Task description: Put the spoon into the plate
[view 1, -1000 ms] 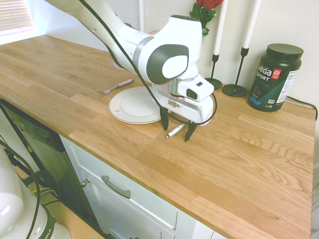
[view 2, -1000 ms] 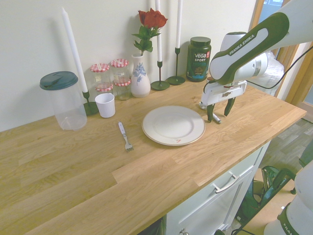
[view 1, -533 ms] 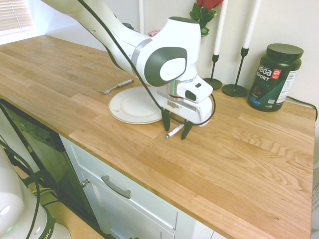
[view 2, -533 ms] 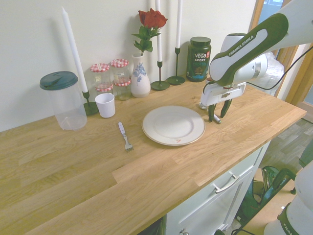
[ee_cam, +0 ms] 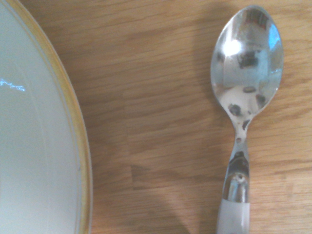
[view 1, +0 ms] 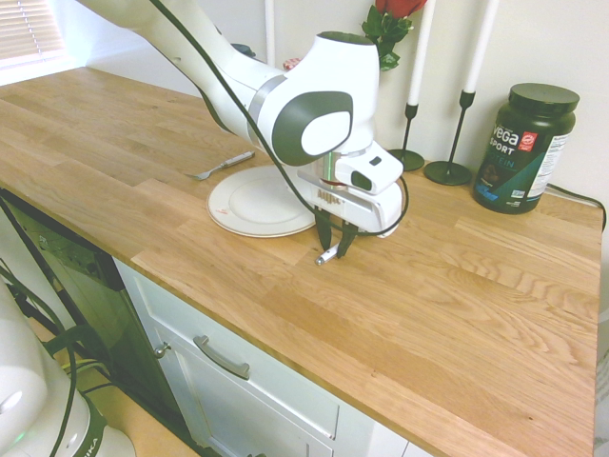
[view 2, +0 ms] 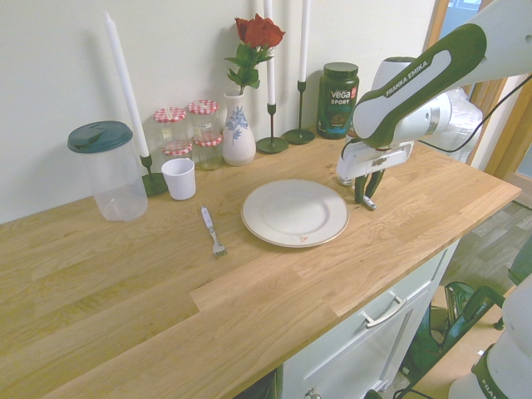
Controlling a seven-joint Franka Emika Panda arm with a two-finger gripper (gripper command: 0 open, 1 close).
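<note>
Tool fingers pinching white-handled spoon on grainy wood counter, beside round cream plate.

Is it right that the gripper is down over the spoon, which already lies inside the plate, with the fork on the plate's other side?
Not quite. The wrist view shows the spoon on the wooden counter beside the plate, not inside it. The gripper over it and the fork beyond the plate are right.

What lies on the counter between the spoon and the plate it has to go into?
Nothing visible. The spoon lies on bare wood beside the plate, apart from its rim. The fork lies on the plate's far side.
</note>
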